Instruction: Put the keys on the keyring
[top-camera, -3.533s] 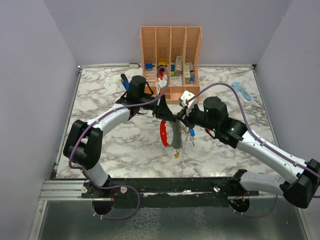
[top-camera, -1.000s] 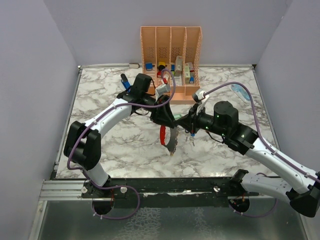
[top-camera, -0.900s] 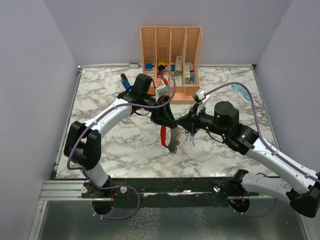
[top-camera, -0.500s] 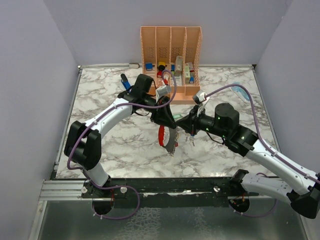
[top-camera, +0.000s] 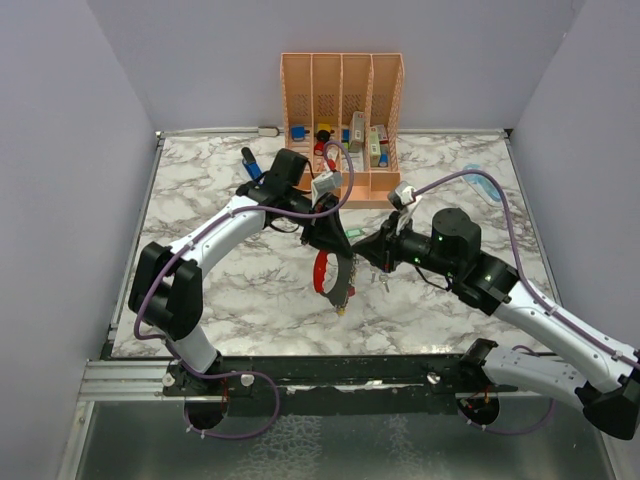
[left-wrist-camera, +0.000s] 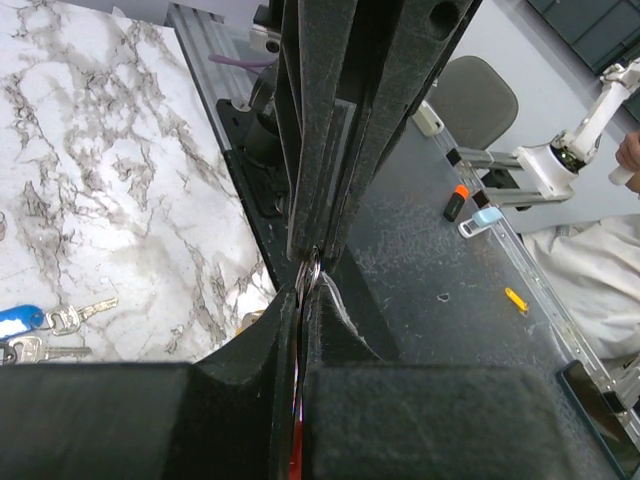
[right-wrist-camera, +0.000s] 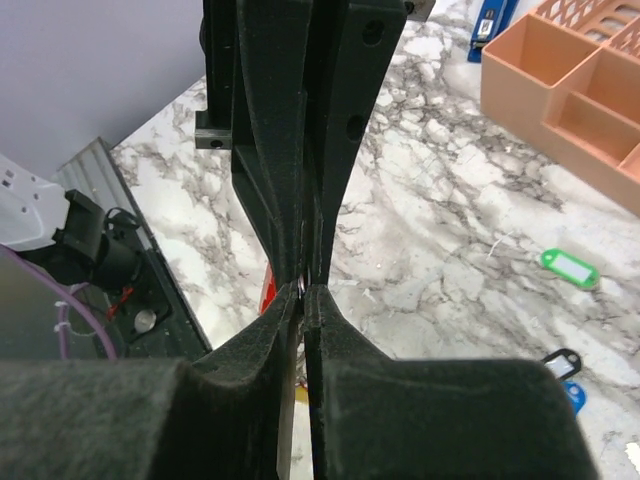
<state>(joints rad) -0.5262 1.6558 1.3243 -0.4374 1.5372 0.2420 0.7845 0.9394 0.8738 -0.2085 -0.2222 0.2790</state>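
Observation:
My left gripper (top-camera: 340, 246) is shut on the keyring, a red curved loop (top-camera: 318, 272) with a grey strap (top-camera: 341, 288) hanging under it above the table. In the left wrist view red shows between the shut fingers (left-wrist-camera: 302, 290) and a small metal ring (left-wrist-camera: 312, 268) sticks out at their tips. My right gripper (top-camera: 362, 252) meets it tip to tip, shut (right-wrist-camera: 303, 292) on that small ring. Keys (top-camera: 383, 282) lie on the marble below: a blue-headed one with bare metal keys (left-wrist-camera: 20, 320), a green tag (right-wrist-camera: 568, 268), and black (right-wrist-camera: 558, 362) and blue (right-wrist-camera: 574, 396) ones.
The peach slotted organizer (top-camera: 300, 90) stands at the back centre with small coloured items in it. A long blue pen-like tool (top-camera: 247, 160) lies left of it. A pale blue object (top-camera: 485, 185) lies at the back right. Grey walls close in both sides.
Over the past seconds the right gripper turned and closed in on the left gripper's tips. In the last second only the right gripper drifted slightly and the hanging keyring swung.

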